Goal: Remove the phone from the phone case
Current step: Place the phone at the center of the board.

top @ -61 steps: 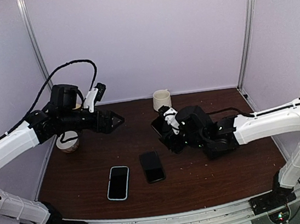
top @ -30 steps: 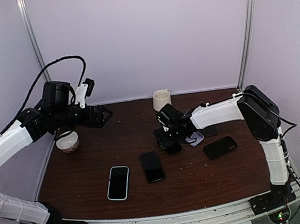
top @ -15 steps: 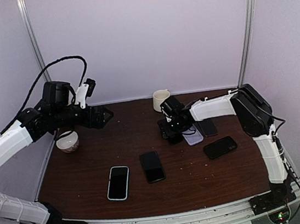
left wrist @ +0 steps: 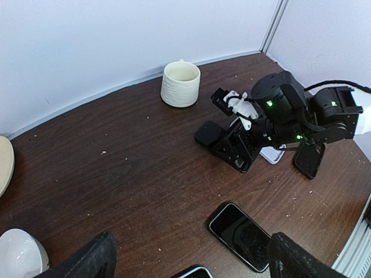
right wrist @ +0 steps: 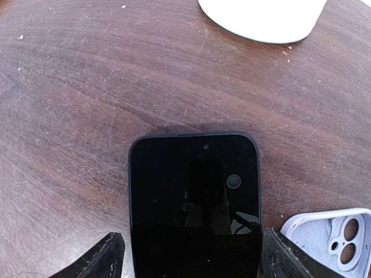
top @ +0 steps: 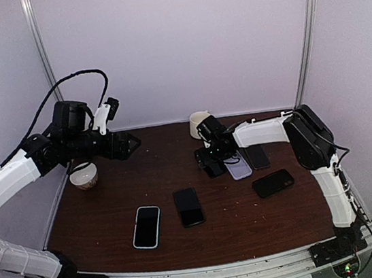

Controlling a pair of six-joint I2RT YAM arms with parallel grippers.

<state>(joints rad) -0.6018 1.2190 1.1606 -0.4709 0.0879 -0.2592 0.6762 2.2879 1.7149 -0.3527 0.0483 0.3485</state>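
Note:
A black phone (right wrist: 194, 202) lies flat on the table, out of its case, between my right gripper's fingers (right wrist: 110, 258). My right gripper (top: 209, 160) is open and low over the phone, one finger on each side, with a thin gap showing on the left. The empty lilac-white case (top: 239, 167) lies just to its right and also shows in the right wrist view (right wrist: 336, 237). My left gripper (top: 130, 145) is open and empty, held in the air at the back left. A phone in a light-blue case (top: 147, 226) lies near the front.
A cream mug (top: 200, 123) stands behind my right gripper. A bare black phone (top: 189, 206) lies mid-table, and two more dark phones (top: 273, 183) (top: 258, 157) lie at the right. A white bowl (top: 84, 175) sits at the left edge.
My right arm has come down from mid-air to the table and slid toward the mug. The case and right-hand phones have come into view. My left gripper has drawn back slightly left.

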